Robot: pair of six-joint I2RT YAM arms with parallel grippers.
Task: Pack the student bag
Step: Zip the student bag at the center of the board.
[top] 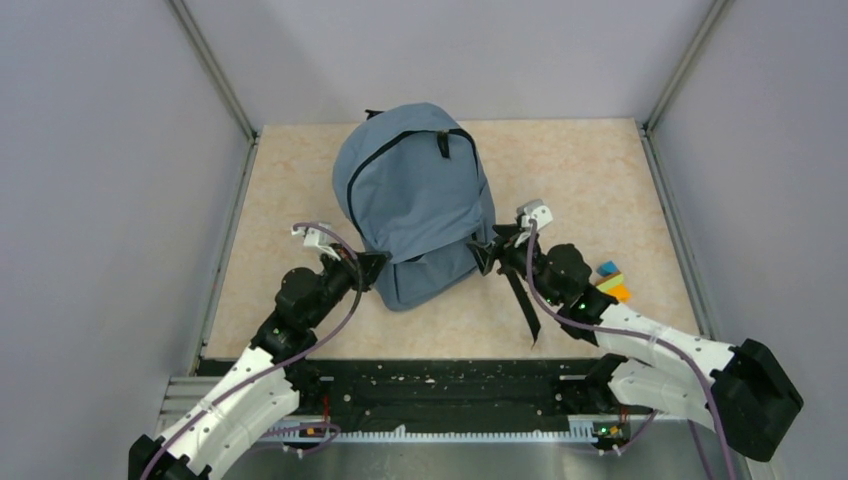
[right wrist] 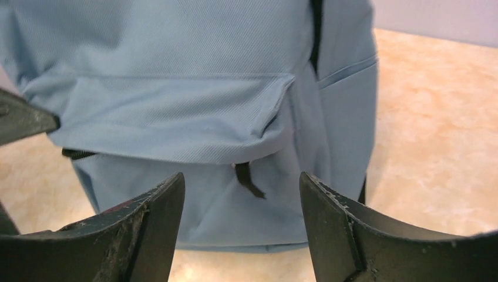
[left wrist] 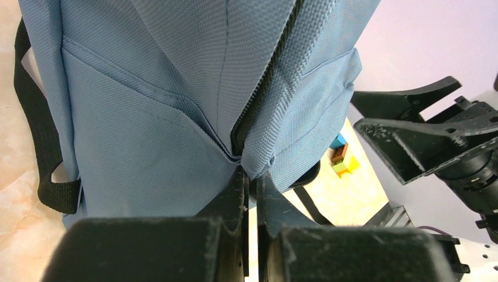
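The student bag (top: pixel 415 195) is a grey-blue backpack lying in the middle of the table, front pocket toward the arms. My left gripper (top: pixel 375 268) is at its lower left edge; in the left wrist view the gripper (left wrist: pixel 251 175) is shut on a fold of the bag's fabric (left wrist: pixel 147 117) beside the black zipper (left wrist: pixel 264 88). My right gripper (top: pixel 487 255) is at the bag's lower right side. In the right wrist view it (right wrist: pixel 241 188) is open and empty, facing the front pocket (right wrist: pixel 176 106) and its black zipper pull (right wrist: pixel 246 179).
A small pile of coloured blocks (top: pixel 612 280) lies on the table right of the right arm, also in the left wrist view (left wrist: pixel 340 158). A black strap (top: pixel 525 300) trails from the bag toward the near edge. Grey walls enclose the table.
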